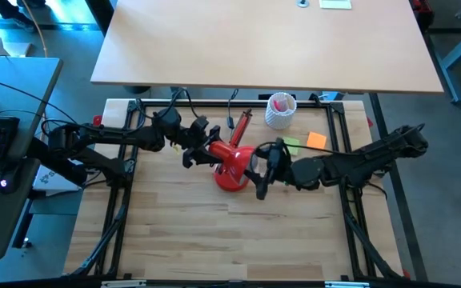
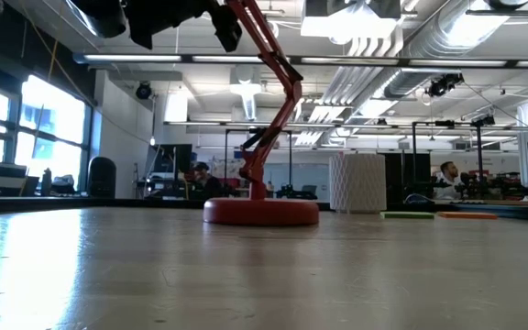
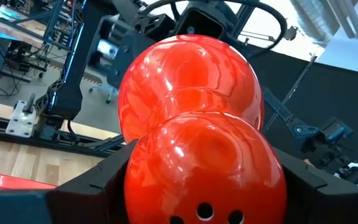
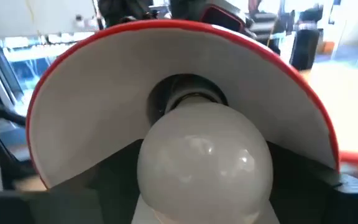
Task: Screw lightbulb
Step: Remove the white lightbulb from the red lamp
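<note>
Red glossy metal shade of the desk lamp (image 3: 191, 124) was pinched between your left gripper (image 1: 201, 149)'s dark fingers (image 3: 86, 186), which pressed on its rounded back from both sides. In the overhead view that gripper sat just left of the lamp's round red base (image 1: 230, 178), near the middle of the pale wooden table (image 1: 214, 232).

Your right gripper (image 1: 260, 172) came in from the other side, and its fingers were closed on the small white pear-shaped lightbulb (image 4: 204, 165). The bulb's long axis ran straight into the shade's white interior (image 4: 92, 118): round end toward the right wrist camera, screw end pointing away into the dark socket (image 4: 188, 93) at the centre. How far the threads had gone in couldn't be seen.

Behind the lamp stood a white perforated cup (image 1: 280, 110), with green and orange sticky notes (image 1: 306, 142) nearby.
</note>
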Controlling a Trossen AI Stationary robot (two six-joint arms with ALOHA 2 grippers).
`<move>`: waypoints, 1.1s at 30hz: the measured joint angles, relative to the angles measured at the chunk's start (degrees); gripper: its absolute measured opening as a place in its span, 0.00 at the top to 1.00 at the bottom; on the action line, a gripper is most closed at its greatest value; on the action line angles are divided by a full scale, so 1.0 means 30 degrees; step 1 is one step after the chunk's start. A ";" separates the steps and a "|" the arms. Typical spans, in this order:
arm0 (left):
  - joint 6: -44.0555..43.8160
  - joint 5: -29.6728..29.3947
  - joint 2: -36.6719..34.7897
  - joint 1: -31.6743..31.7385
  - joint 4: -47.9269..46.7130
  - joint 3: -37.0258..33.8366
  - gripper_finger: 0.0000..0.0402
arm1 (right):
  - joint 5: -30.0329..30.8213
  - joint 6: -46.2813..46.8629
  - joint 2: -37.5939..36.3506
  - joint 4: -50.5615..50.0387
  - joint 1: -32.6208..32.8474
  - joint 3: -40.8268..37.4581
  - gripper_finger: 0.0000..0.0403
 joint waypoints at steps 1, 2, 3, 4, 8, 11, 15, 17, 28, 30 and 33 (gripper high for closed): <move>0.0013 0.0012 0.0004 -0.0024 -0.0002 0.0000 0.37 | 0.0026 -0.1085 -0.0007 0.0003 0.0004 0.0000 0.32; 0.0022 0.0030 0.0002 -0.0031 0.0002 -0.0004 0.37 | 0.0074 -0.2336 -0.0007 0.0003 0.0054 0.0000 0.34; 0.0022 0.0061 0.0002 -0.0040 0.0005 -0.0007 0.37 | 0.0140 -0.3643 -0.0007 0.0003 0.0120 0.0000 0.36; 0.0023 0.0080 0.0000 -0.0063 0.0012 -0.0007 0.37 | 0.0222 -0.5080 -0.0007 0.0003 0.0198 0.0000 0.37; 0.0043 -0.0018 0.0007 -0.0148 -0.0017 -0.0007 0.37 | 0.0433 -1.0857 -0.0004 0.0025 0.0385 0.0000 0.37; 0.0024 -0.0022 0.0007 -0.0155 -0.0031 -0.0007 0.37 | 0.0462 -1.3797 -0.0007 0.0032 0.0408 0.0000 0.33; -0.0102 -0.0187 0.0007 -0.0163 -0.0028 -0.0007 0.37 | 0.0686 -1.6904 -0.0007 0.0049 0.0418 0.0000 0.30; -0.0139 -0.0247 0.0007 -0.0163 -0.0024 -0.0007 0.37 | 0.0962 -1.8010 -0.0007 0.0145 0.0430 0.0000 0.30; -0.0404 -0.0911 0.0015 -0.0214 0.0030 -0.0007 0.37 | 0.4000 -1.9573 0.0022 0.1011 0.1621 -0.0015 0.25; -0.0401 -0.0997 0.0015 -0.0202 0.0026 -0.0007 0.37 | 0.4727 -1.8865 0.0022 0.1008 0.1928 -0.0015 0.24; -0.0386 -0.0962 0.0015 -0.0104 0.0013 -0.0007 0.37 | 0.5312 -1.7731 0.0022 0.1008 0.2406 -0.0015 0.24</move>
